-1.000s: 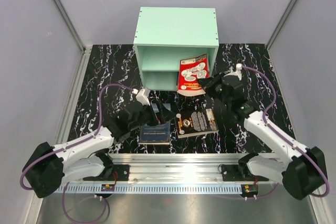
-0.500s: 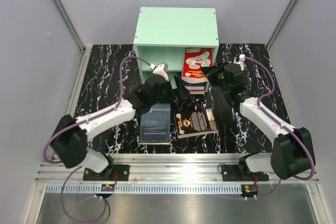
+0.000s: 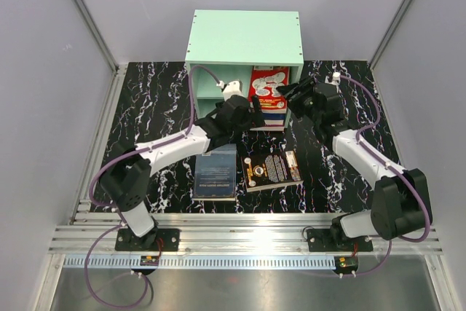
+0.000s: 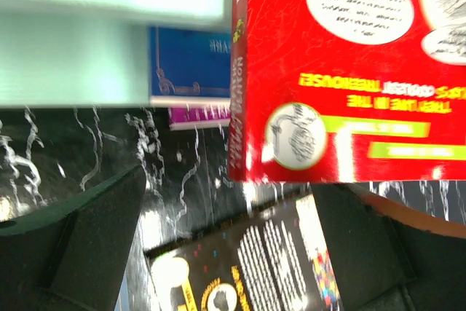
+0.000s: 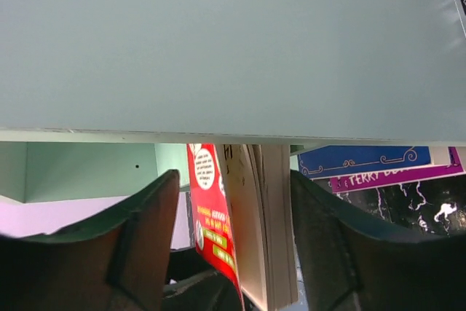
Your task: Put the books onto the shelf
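Upper centre, the red book [image 3: 268, 87] hides part of the shelf [image 3: 246, 34]. The left gripper [image 4: 233, 209] gapes wide. The right gripper [image 5: 233, 183], jaws apart, straddles the book.

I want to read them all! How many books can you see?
5. Dark blue book and black book lie on the table; red book juts out tilted from the shelf's opening; blue book lies on purple book, low in the shelf. More could be hidden.

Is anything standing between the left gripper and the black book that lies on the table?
Nothing visible does. The black paperback book lies flat and uncovered on the black marbled table; only bare tabletop separates it from the left gripper, whose jaws are open.
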You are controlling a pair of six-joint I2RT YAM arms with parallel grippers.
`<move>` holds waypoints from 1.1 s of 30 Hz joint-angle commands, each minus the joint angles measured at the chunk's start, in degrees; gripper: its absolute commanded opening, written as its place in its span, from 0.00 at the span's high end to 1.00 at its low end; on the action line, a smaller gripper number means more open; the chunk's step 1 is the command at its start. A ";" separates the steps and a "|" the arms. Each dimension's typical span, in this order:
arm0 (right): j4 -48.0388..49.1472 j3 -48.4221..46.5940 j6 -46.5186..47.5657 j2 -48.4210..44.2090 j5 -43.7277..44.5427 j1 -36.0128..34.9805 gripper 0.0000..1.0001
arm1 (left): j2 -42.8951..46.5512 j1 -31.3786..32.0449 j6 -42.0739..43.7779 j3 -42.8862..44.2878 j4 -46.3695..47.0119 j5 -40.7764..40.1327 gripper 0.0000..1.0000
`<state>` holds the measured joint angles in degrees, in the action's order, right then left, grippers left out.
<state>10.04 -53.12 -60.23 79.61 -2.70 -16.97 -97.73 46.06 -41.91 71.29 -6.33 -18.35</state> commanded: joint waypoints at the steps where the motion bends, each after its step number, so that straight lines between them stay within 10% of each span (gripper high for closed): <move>1: 2.97 -3.04 1.07 -0.51 -2.66 0.62 0.30 | 0.79 0.69 0.69 -1.49 9.74 -9.85 0.01; 10: -2.30 -1.46 2.65 -6.38 -5.04 2.03 0.07 | -5.88 0.78 2.01 6.75 12.22 -11.80 0.01; 24: -9.69 7.93 4.67 -20.98 -9.25 2.12 0.03 | -10.99 1.66 -0.19 13.79 10.64 -10.84 0.01; 33: -25.92 22.60 6.10 -32.85 -4.69 2.12 0.03 | 9.20 4.56 0.69 -10.15 12.56 -1.30 0.01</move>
<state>-7.84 -34.41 -54.37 50.02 -9.63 -15.18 -97.97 50.02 -40.99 68.42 2.33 -25.61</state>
